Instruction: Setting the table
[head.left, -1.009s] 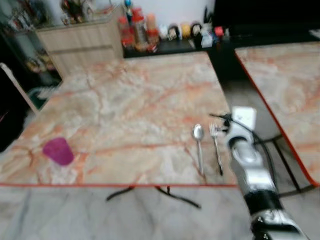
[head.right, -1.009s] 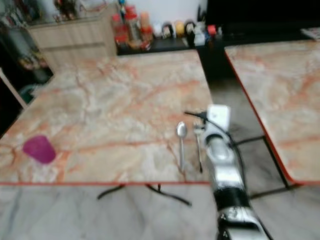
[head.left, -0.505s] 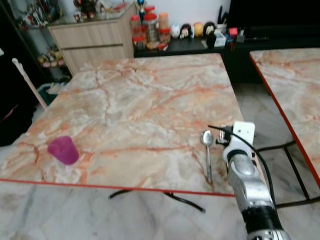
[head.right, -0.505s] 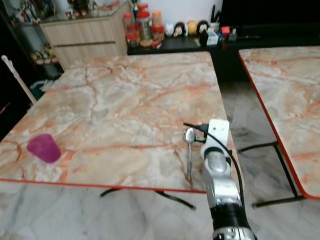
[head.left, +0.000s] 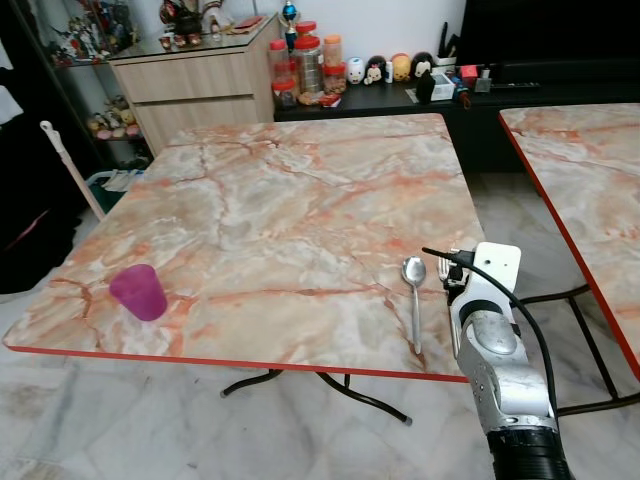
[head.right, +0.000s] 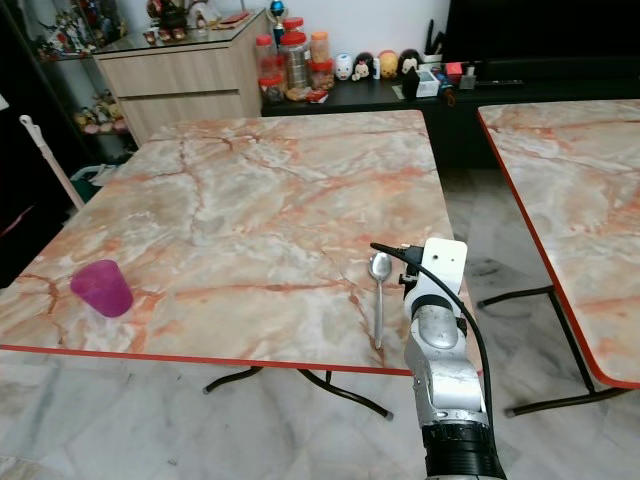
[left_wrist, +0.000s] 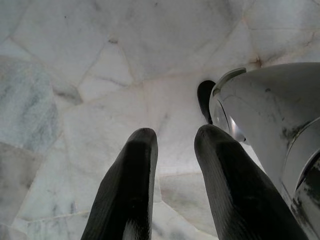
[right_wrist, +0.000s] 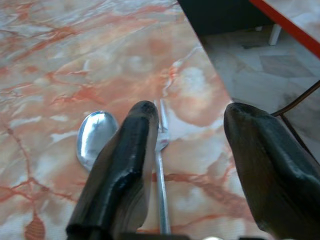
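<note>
A metal spoon (head.left: 415, 300) and a fork (head.left: 443, 268) lie side by side near the front right corner of the marble table (head.left: 280, 210). My right arm (head.left: 490, 335) reaches over that corner and covers the fork's handle. In the right wrist view the right gripper (right_wrist: 192, 110) is open just above the tabletop. The fork (right_wrist: 160, 170) lies under the gap, close to one finger (right_wrist: 125, 160). The spoon (right_wrist: 95, 135) lies outside that finger. A purple cup (head.left: 139, 292) stands upright near the front left corner. My left gripper (left_wrist: 176, 134) hangs open over the floor.
A second marble table (head.left: 585, 170) stands to the right, across a strip of tiled floor. A wooden cabinet (head.left: 190, 85), jars (head.left: 310, 62) and a dark low shelf with figurines (head.left: 400, 70) line the back wall. A white pole (head.left: 70, 170) leans at the left.
The whole picture has shifted and sharpened, so the camera moved. My right wrist now covers the fork's handle, which lay bare a second ago. Spoon, fork and cup lie as before.
</note>
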